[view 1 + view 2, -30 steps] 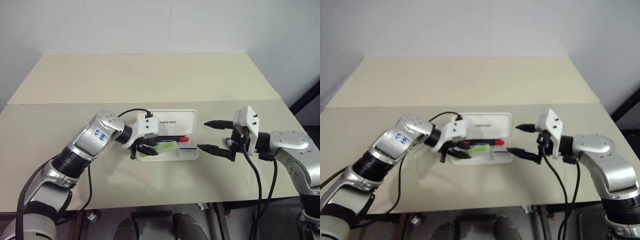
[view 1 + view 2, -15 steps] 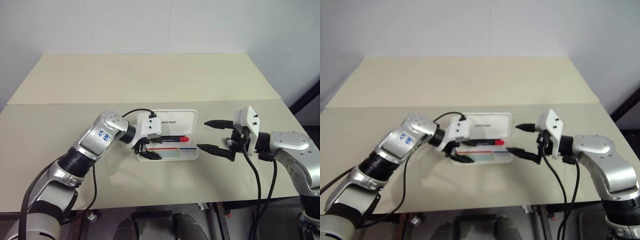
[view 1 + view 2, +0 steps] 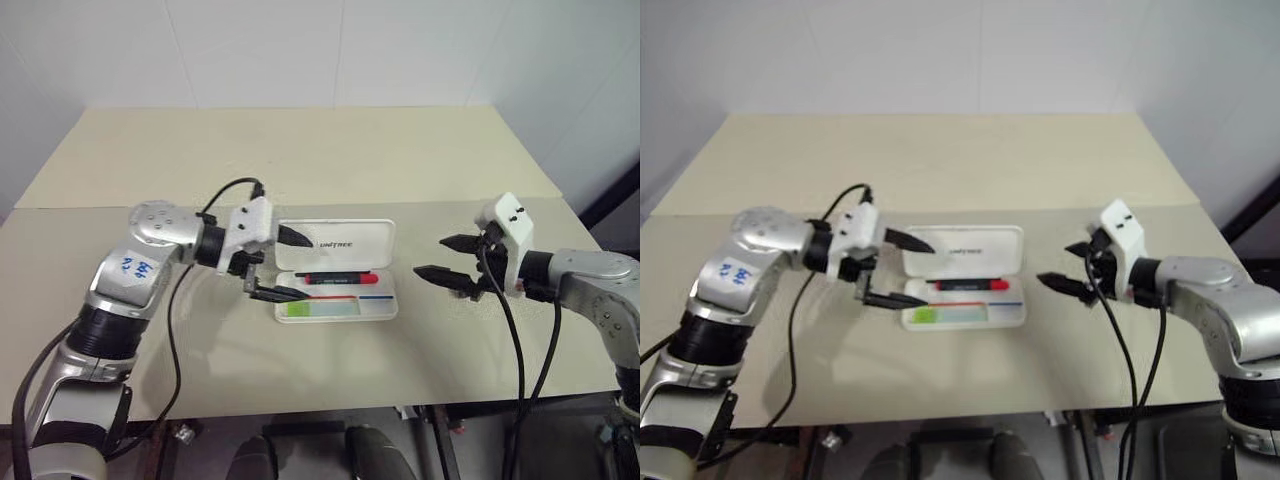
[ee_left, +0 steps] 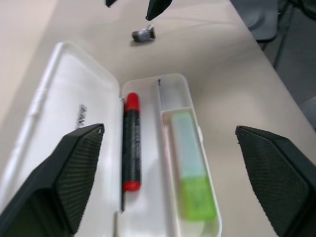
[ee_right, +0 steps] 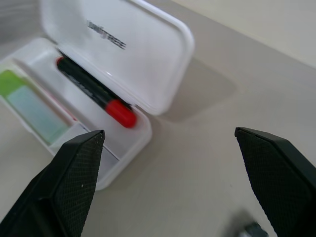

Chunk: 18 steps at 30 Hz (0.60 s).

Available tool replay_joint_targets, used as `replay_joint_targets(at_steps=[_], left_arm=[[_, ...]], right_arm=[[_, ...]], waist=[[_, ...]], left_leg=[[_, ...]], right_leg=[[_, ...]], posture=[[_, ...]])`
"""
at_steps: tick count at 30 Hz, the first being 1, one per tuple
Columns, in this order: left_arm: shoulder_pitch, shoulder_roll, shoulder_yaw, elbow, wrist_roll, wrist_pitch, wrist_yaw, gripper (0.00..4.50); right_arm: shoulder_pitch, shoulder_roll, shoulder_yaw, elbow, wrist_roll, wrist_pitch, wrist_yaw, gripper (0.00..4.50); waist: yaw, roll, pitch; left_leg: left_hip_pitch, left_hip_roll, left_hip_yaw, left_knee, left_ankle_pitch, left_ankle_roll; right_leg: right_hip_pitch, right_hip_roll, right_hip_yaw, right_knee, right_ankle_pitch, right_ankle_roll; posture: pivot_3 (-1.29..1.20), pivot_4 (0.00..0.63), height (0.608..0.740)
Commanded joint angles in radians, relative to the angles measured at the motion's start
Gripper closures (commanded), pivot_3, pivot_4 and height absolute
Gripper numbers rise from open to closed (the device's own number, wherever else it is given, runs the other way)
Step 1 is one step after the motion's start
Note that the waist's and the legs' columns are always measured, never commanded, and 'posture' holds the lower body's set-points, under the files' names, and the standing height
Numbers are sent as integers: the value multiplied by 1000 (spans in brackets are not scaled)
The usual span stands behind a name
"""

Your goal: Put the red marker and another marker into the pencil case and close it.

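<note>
Beige table [image 3: 300, 160], white wall behind. Left gripper [image 3: 283, 264]: jaws wide, empty, just left of the pencil case [image 3: 350, 240]. Case: lid open; red marker [image 3: 340, 277] and green eraser [image 3: 322, 309] both lying in its tray. Right gripper [image 3: 440, 256]: jaws wide, empty, right of case. Outstanding, by judgement: closing the lid.

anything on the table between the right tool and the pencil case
Yes, a small grey object, just below the right tool's jaws. The left eye view shows the right tool hanging open beside the open pencil case.
</note>
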<state>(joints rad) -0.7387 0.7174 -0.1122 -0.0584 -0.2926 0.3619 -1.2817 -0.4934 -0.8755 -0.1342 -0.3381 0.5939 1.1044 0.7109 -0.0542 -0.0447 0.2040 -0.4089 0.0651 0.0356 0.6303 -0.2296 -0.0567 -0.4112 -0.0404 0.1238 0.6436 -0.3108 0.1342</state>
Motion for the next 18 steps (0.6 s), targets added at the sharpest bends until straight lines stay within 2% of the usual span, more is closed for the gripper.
replay_joint_targets(at_steps=[1,5,8,14,18], left_arm=[[25,37,66,41,-18,-101,-29,34],[33,52,83,77,-21,-135,-39,34],[24,32,75,74,-19,-139,-15,34],[51,13,64,34,-19,-132,4,34],[57,20,72,19,-23,-121,8,34]], right_arm=[[-39,2,-60,-65,28,207,-105,15],[-81,58,-64,-84,-21,422,-239,15],[-91,70,-63,-56,-62,495,-300,15],[-115,126,-84,24,-135,499,-377,15],[-108,126,-65,61,-152,490,-375,15]], waist=[[0,0,0],[0,0,0],[0,0,0],[0,0,0],[-4,0,0]], left_leg=[[0,0,0,0,0,0],[0,0,0,0,0,0],[-1,0,0,0,0,1],[-3,0,1,-1,-1,2],[-3,0,1,-2,-1,2]], right_leg=[[0,0,0,0,0,0],[0,0,0,0,0,0],[-1,0,0,-1,0,0],[-2,0,0,-2,0,0],[-3,0,0,-2,0,0]], posture=[[0,150,740],[0,150,740],[0,150,740],[0,150,740],[0,150,740]])
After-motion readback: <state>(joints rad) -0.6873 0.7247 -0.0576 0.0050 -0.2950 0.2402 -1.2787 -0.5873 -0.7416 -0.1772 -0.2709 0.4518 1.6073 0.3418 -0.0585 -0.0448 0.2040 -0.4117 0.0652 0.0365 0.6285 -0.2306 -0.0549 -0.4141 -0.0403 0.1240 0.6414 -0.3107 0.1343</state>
